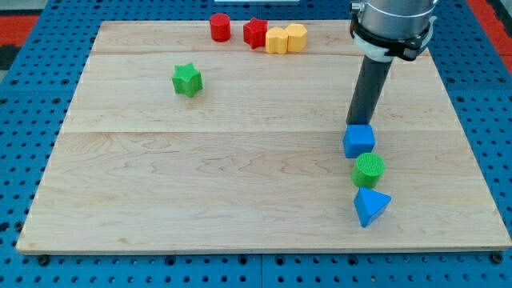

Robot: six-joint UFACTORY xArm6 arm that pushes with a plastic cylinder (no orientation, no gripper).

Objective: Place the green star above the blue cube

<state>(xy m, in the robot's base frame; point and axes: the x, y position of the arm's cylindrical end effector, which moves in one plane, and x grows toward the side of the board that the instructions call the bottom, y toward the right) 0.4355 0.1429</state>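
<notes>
The green star (pixel 187 79) lies on the wooden board at the view's upper left. The blue cube (pixel 359 141) sits at the view's right, about mid-height. My tip (pixel 358 124) stands right at the cube's top edge, touching or nearly touching it, far to the right of the green star. The dark rod rises from there to the arm's head at the view's top right.
A green cylinder (pixel 369 170) sits just below the blue cube, and a blue triangular block (pixel 370 206) below that. Along the board's top edge stand a red cylinder (pixel 220 27), a red star (pixel 255 32) and two yellow blocks (pixel 286 38). The board (pixel 200 184) lies on a blue pegboard.
</notes>
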